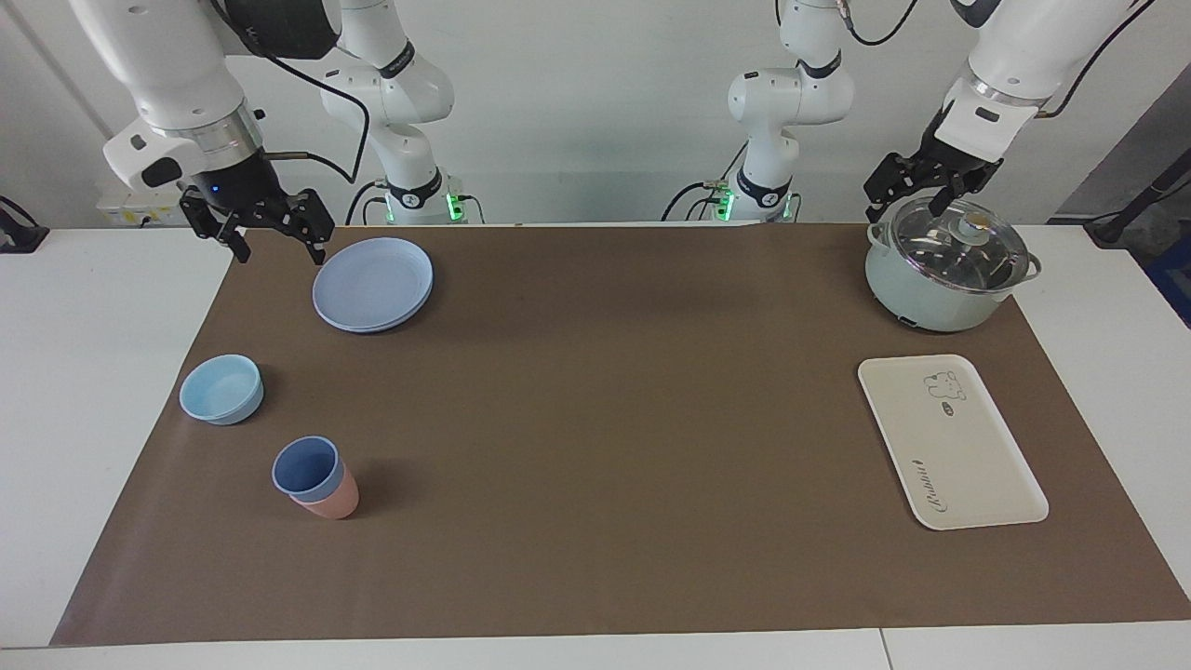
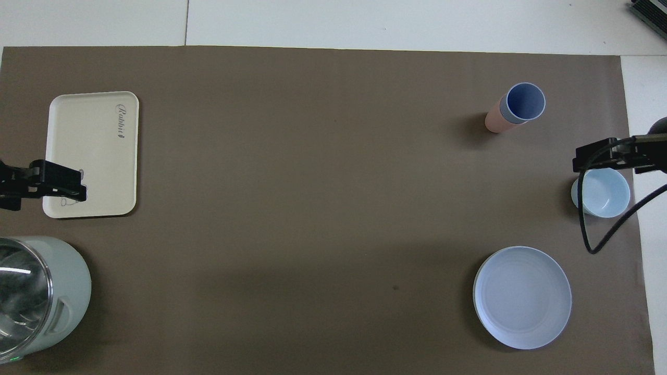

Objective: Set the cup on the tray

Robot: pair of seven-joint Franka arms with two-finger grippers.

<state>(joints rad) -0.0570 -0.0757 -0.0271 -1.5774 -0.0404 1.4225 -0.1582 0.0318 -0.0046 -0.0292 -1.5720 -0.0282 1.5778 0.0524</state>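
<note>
**Blue cup nested in a pink tumbler, tray bare at the other end**

Periwinkle-blue plastic, smooth and handleless, the cup (image 1: 305,464) sits nested inside a pink tumbler (image 1: 327,501) of like shape, so that only its rim and upper wall show above the pink. The stacked pair stands upright on the brown paper mat (image 1: 595,419) toward the right arm's end of the table. Nearer to the robots than the pair lies a low light-blue bowl (image 1: 221,389), and nearer again a round blue plate (image 1: 373,284) with a shallow raised rim.

The tray (image 1: 949,442), flat, cream-white and round-cornered, lies well apart at the left arm's end, with a bear drawing and script lettering on its face. Nearer to the robots than the tray stands a pale-green pot (image 1: 940,284) under a glass lid.

The right gripper (image 1: 279,244) hangs in the air high above the mat, fingers spread and holding nothing. The left gripper (image 1: 916,194) hovers high above the tray's end of the mat, fingers parted and empty.

The overhead view looks straight down into the cup's hollow; the facing view shows the pot's lid knob, cut off overhead.
</note>
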